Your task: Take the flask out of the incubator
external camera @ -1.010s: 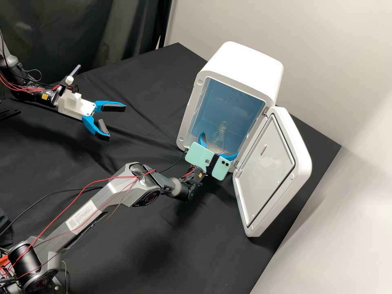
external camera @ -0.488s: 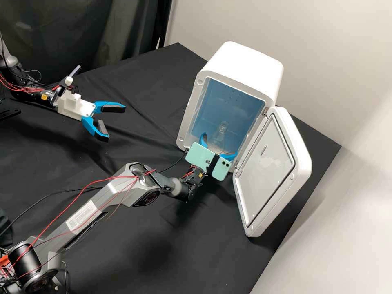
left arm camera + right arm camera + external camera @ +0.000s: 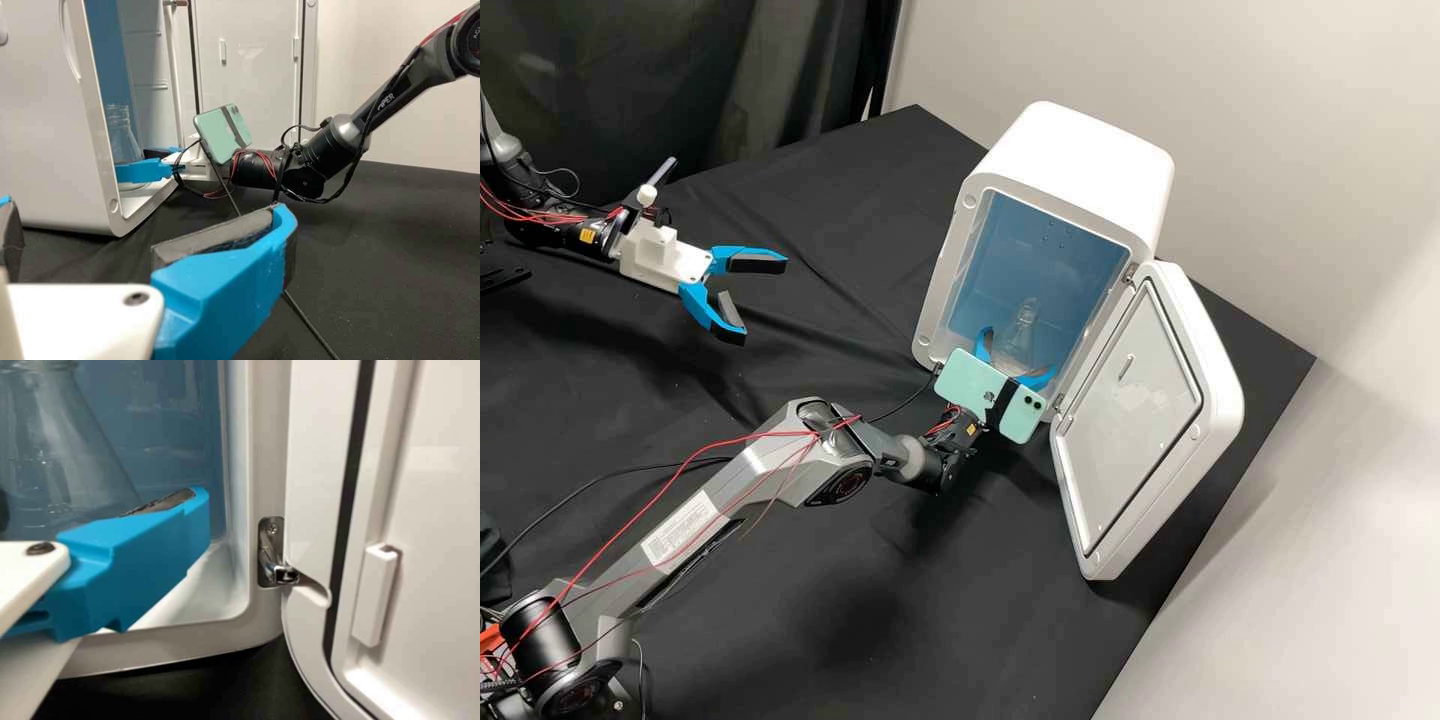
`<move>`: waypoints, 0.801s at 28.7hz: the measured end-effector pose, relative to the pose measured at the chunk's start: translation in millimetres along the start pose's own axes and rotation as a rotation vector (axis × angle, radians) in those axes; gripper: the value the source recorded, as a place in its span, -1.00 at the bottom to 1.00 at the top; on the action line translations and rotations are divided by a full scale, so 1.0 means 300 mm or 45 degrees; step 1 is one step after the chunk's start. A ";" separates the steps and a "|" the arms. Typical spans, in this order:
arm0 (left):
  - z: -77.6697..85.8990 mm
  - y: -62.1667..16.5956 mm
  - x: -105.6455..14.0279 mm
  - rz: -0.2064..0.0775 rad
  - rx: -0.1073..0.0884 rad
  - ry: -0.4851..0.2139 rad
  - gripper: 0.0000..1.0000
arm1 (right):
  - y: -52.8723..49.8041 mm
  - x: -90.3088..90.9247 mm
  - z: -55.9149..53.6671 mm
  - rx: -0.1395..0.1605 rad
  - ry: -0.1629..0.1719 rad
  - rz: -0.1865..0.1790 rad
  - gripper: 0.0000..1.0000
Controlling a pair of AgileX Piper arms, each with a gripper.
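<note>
The left arm [image 3: 570, 235] is held low over the desk [image 3: 830, 200], the left hand [image 3: 759, 298] wide apart, blue fingers [image 3: 712, 312] spread. The right arm [image 3: 780, 470] stretches forward, elbow raised, the right hand [image 3: 1013, 357] level ahead.

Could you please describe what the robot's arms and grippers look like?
The right arm is dark grey and boxy, with a white label, thin red wires along it and a mint-green phone at its wrist. The left gripper has a white blocky body and two bright blue fingers with dark grey pads.
</note>
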 end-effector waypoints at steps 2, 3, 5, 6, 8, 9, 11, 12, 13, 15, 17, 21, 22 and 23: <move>0.000 0.000 0.000 0.000 0.000 0.000 1.00 | -0.002 0.000 0.002 0.001 -0.001 -0.001 -1.00; 0.000 0.000 0.000 0.000 0.000 0.000 1.00 | -0.003 0.001 0.003 0.000 -0.001 -0.001 -1.00; 0.000 0.000 0.000 0.000 0.000 0.000 1.00 | -0.006 0.004 0.008 0.002 0.000 0.000 -1.00; 0.000 0.000 0.000 0.000 0.000 0.000 1.00 | -0.008 0.003 0.010 0.006 -0.002 -0.002 -1.00; 0.000 0.000 0.000 0.000 0.000 0.000 1.00 | -0.009 0.004 0.011 0.012 -0.002 -0.002 -1.00; 0.000 0.000 0.000 0.000 0.000 0.000 1.00 | -0.009 0.004 0.011 0.012 -0.002 -0.002 -1.00; 0.000 0.000 0.000 0.000 0.000 0.000 1.00 | -0.009 0.004 0.011 0.012 -0.002 -0.002 -1.00; 0.000 0.000 0.000 0.000 0.000 0.000 1.00 | -0.009 0.004 0.011 0.012 -0.002 -0.002 -1.00; 0.000 0.000 0.000 0.000 0.000 0.000 1.00 | -0.009 0.004 0.011 0.012 -0.002 -0.002 -1.00; 0.000 0.000 0.000 0.000 0.000 0.000 1.00 | -0.009 0.004 0.011 0.012 -0.002 -0.002 -1.00; 0.000 0.000 0.000 0.000 0.000 0.000 1.00 | -0.009 0.004 0.011 0.012 -0.002 -0.002 -1.00; 0.000 0.000 0.000 0.000 0.000 0.000 1.00 | -0.009 0.004 0.011 0.012 -0.002 -0.002 -1.00; 0.000 0.000 0.000 0.000 0.000 0.000 1.00 | -0.009 0.004 0.011 0.012 -0.002 -0.002 -1.00; 0.000 0.000 0.000 0.000 0.000 0.000 1.00 | -0.009 0.004 0.011 0.012 -0.002 -0.002 -1.00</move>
